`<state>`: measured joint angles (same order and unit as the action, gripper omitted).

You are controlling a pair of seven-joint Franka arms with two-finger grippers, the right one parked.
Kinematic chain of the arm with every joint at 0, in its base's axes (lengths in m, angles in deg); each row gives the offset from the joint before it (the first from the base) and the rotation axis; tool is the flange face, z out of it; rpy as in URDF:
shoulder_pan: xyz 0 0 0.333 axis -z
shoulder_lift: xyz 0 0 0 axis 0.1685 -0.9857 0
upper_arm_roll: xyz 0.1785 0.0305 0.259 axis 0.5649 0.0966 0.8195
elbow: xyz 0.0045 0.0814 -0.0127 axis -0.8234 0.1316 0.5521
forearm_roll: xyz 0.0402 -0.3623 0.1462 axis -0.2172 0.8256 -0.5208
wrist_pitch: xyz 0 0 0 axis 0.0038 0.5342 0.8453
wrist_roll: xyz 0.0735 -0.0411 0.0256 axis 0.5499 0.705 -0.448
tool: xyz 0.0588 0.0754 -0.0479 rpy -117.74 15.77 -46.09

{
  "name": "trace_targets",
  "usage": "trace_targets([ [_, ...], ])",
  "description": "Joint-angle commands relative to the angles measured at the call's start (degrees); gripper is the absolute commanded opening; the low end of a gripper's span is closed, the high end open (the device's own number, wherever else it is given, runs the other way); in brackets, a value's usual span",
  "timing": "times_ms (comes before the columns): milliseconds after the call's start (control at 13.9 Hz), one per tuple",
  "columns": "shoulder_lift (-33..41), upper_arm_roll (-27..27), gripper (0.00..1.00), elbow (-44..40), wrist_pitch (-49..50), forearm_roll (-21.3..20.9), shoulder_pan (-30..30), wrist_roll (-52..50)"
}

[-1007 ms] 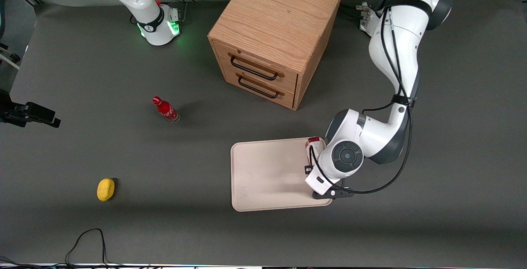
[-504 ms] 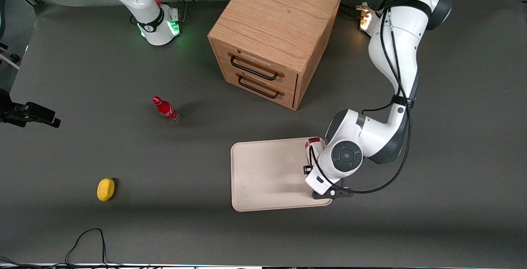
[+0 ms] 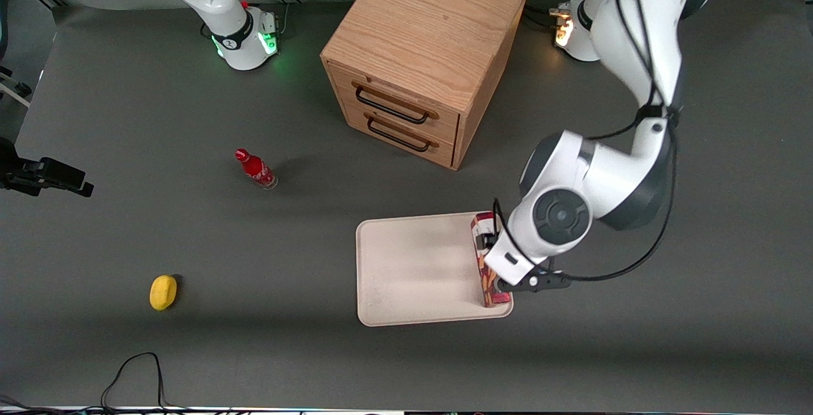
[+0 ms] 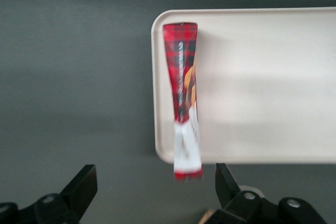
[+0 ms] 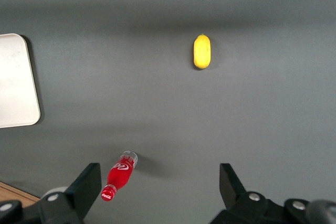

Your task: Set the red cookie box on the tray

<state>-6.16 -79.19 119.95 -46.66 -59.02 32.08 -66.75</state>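
Note:
The red cookie box (image 3: 490,292) stands on its narrow long side on the cream tray (image 3: 413,262), along the tray's rim toward the working arm's end. Its white label end points toward the drawer cabinet. In the left wrist view the box (image 4: 184,90) shows full length on the tray (image 4: 262,93), well below my gripper (image 4: 155,178). The gripper is open, with its fingers (image 4: 84,179) wide apart and nothing between them. In the front view the arm's wrist hangs above the box and covers its middle.
A wooden two-drawer cabinet (image 3: 422,53) stands farther from the front camera than the tray. A small red bottle (image 3: 256,169) and a yellow lemon-shaped object (image 3: 163,292) sit toward the parked arm's end of the table.
The gripper has let go of the box and risen away from the tray. More of the box now shows under the wrist.

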Motion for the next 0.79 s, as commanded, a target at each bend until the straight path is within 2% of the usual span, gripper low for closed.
trace_targets([
  [0,10.51,0.46,1.00,5.91,7.03,-1.26,-0.93,1.31],
  [144,18.33,0.46,1.00,15.54,5.13,-3.63,-3.13,3.58],
  [360,27.48,0.46,1.00,27.69,0.47,-3.99,-7.25,9.38],
  [719,34.71,0.46,1.00,36.94,-3.49,-3.55,-16.03,20.70],
])
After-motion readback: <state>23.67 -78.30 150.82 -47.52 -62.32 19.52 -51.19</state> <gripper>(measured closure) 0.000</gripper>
